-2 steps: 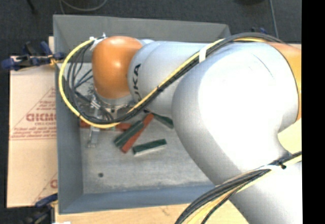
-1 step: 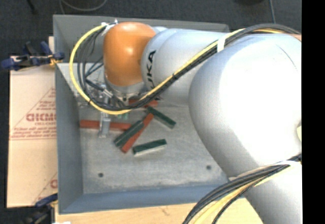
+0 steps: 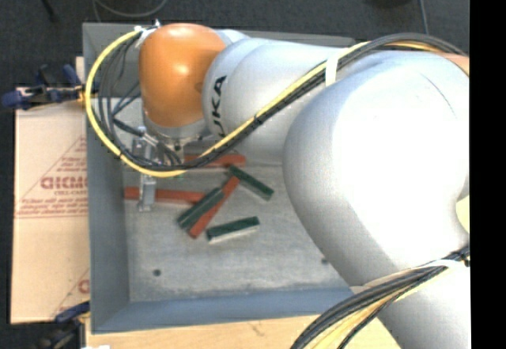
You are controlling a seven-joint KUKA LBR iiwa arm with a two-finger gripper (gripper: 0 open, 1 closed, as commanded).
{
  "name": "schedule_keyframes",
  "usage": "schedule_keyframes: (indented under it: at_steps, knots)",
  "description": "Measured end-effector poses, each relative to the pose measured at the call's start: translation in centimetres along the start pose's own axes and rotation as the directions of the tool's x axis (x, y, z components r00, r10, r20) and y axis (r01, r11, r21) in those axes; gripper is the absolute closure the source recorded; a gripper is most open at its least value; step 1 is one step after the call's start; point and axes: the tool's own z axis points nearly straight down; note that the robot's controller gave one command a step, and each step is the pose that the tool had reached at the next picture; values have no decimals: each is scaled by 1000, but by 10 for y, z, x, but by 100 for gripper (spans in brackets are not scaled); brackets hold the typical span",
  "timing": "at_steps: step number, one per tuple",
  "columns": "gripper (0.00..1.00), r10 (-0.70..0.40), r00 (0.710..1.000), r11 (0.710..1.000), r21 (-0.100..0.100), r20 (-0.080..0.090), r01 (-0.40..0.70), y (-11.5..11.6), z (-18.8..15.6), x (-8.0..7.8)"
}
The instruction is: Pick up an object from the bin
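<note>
The fingers (image 3: 146, 194) are hanging low at the long flat red stick (image 3: 178, 196) in the grey metal bin's (image 3: 237, 292) left part; released or clenched, I cannot tell. Nothing is being lifted yet.

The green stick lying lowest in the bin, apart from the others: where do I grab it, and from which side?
Grip the green stick at its middle or right half, coming straight down and closing across its narrow width. It lies flat with bare bin floor along both long sides; its left end sits close to a red stick, so probably avoid that.
</note>
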Motion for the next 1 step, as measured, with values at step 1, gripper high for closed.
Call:
schedule_keyframes:
  at_steps: [1]
  knots:
    - [0, 72, 997, 997, 1, -9, -72, -6, 53, 15]
